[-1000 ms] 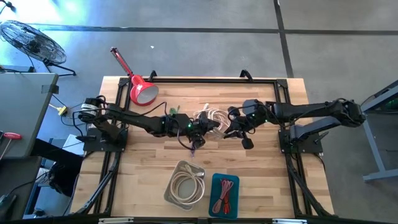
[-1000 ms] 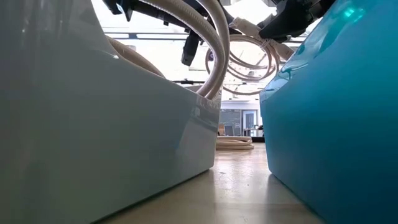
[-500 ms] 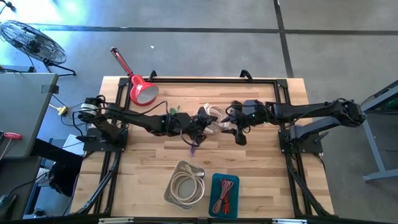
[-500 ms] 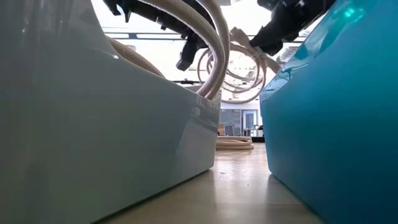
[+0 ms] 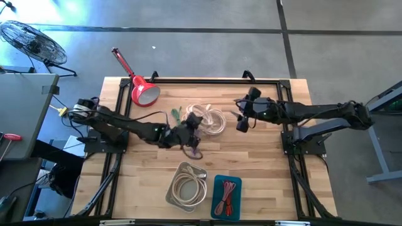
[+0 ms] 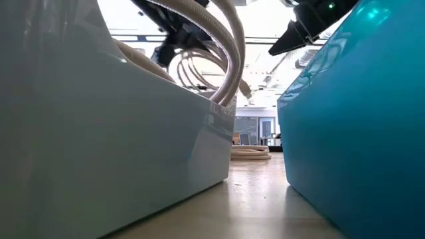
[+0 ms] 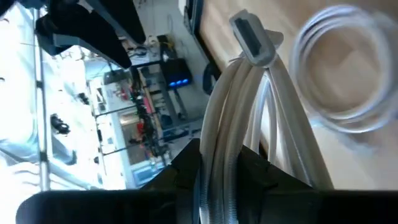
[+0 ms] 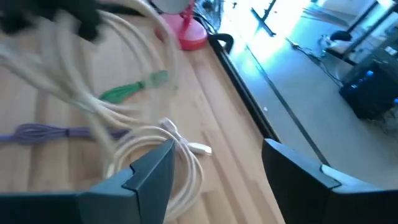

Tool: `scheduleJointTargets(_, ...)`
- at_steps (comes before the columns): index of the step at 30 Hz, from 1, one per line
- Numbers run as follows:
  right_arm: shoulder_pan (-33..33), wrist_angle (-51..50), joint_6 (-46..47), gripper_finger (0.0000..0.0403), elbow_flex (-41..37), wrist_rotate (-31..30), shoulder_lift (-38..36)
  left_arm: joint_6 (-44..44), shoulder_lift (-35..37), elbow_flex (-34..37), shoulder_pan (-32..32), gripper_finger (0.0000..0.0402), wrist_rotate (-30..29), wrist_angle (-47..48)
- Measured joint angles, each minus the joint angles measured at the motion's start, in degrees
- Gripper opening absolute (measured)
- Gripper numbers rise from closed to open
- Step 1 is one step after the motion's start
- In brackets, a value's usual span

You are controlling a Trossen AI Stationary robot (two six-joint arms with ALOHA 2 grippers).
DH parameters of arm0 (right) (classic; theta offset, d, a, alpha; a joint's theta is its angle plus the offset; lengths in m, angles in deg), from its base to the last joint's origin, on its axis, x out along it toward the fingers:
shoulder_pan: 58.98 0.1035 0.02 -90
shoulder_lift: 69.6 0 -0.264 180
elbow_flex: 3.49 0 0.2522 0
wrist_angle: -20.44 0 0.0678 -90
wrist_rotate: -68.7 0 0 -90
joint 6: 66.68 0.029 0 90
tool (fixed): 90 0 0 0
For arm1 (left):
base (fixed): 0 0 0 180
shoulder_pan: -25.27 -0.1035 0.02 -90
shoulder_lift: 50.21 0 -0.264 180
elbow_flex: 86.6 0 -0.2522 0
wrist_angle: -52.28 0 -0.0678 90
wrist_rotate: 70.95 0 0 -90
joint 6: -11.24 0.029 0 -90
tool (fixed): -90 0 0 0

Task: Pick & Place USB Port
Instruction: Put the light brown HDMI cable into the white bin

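My left gripper [image 5: 186,133] is over the middle of the table, shut on a coiled white USB cable [image 7: 249,106] whose plug [image 7: 252,37] sticks out past the fingers. In the low view its loops [image 6: 194,66] hang in the air under that gripper [image 6: 169,36]. A second white coil [image 5: 213,120] lies flat on the wood, also seen in the right wrist view [image 8: 155,155]. My right gripper [image 5: 241,120] is open, right of both coils, with nothing between its fingers [image 8: 227,180]. My left gripper pinches several strands of the coil bundled side by side [image 7: 231,158] between its two fingers. The strands run forward out of the grip to the plug end. The coil is lifted clear of the table, and its loops hang slack below the fingers.
A white tray [image 5: 173,193] holding white cables and a teal tray [image 5: 217,204] holding red cables stand at the near edge. A green cable [image 5: 176,114] and a purple cable [image 5: 195,149] lie near the left gripper. A red lamp [image 5: 143,93] lies at the far left.
My right gripper has opened, let go of the white cable and drawn back toward the table's right and far edge, turning as it went. My left gripper has turned and carried the coil toward the left edge; the coil now hangs from it alone.
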Motion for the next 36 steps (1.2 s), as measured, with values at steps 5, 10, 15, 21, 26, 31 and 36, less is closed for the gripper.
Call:
scheduleJointTargets(5, 0.0, -2.3, 1.3, 0.0231, 0.0, -1.1, -1.1, -13.6, 5.0, 0.0, 4.7, 0.0052, 3.6, 12.1)
scheduleJointTargets(10, 0.0, -2.6, 1.7, 0.0232, 0.0, -1.0, -1.0, -24.3, 11.0, 0.1, 9.4, 0.0052, 8.0, 20.9)
scheduleJointTargets(15, 0.0, -2.6, 2.1, 0.0232, 0.0, -1.0, -0.9, -29.9, 16.6, 0.0, 13.9, 0.0052, 16.4, 24.2)
scheduleJointTargets(21, -0.1, -2.6, 2.9, 0.0232, 0.0, -1.0, -0.9, -41.2, 20.3, 0.0, 17.4, 0.0052, 35.8, 25.7)
scheduleJointTargets(26, -0.2, -2.3, 3.0, 0.0232, -0.1, -1.1, -0.9, -49.0, 20.1, 0.0, 18.3, 0.0052, 43.4, 24.9)
scheduleJointTargets(31, -0.2, -1.9, 3.1, 0.0232, -0.1, -1.1, -0.9, -53.6, 18.4, 0.0, 18.1, 0.0052, 51.2, 19.9)
scheduleJointTargets(36, -0.2, -2.1, 4.0, 0.0232, -0.1, -1.1, -0.9, -54.7, 15.1, 0.0, 18.1, 0.0052, 58.5, 18.7)
